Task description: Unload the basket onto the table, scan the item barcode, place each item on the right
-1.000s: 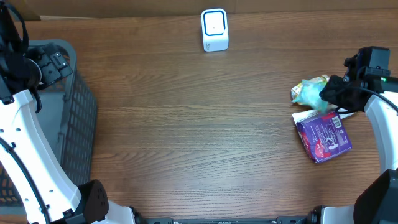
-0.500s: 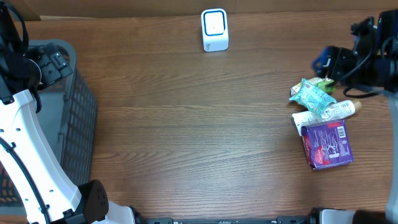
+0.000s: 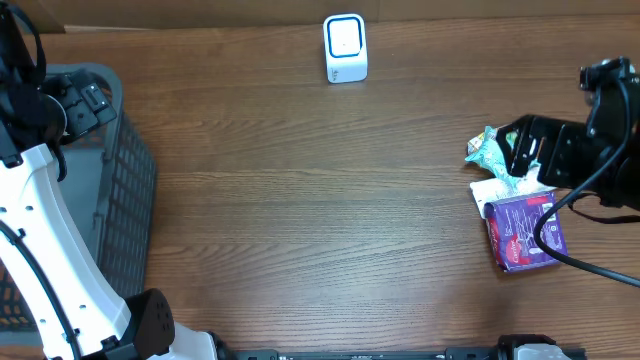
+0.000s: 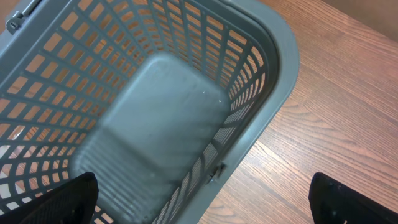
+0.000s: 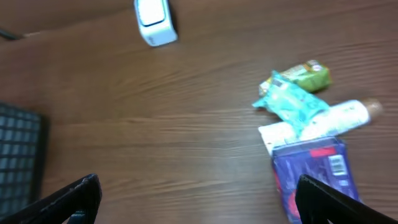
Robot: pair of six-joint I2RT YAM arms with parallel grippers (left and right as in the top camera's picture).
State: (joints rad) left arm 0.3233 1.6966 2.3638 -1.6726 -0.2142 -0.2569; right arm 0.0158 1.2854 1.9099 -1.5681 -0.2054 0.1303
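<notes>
Brown wood-grain table (image 3: 300, 200) is spread across the whole scene. At its left edge a grey basket (image 3: 130, 190) is stood, presumably to receive scanned goods. The left gripper (image 4: 202, 202) is held above it with jaws spread wide and nothing gripped, and is judged to be parked out of the way. At the far middle edge a white scanner (image 3: 345, 48) is set upright, its window faced toward the arms. On the right a heap is gathered: a green packet (image 5: 305, 74), a teal packet (image 5: 289, 102), a white tube (image 5: 339, 117) and a purple box (image 3: 520, 235), each touching a neighbour, the box with a barcode shown on top. The right gripper (image 5: 202, 199) is poised over this heap, fully parted and empty, and the heap lies well apart from the scanner.
</notes>
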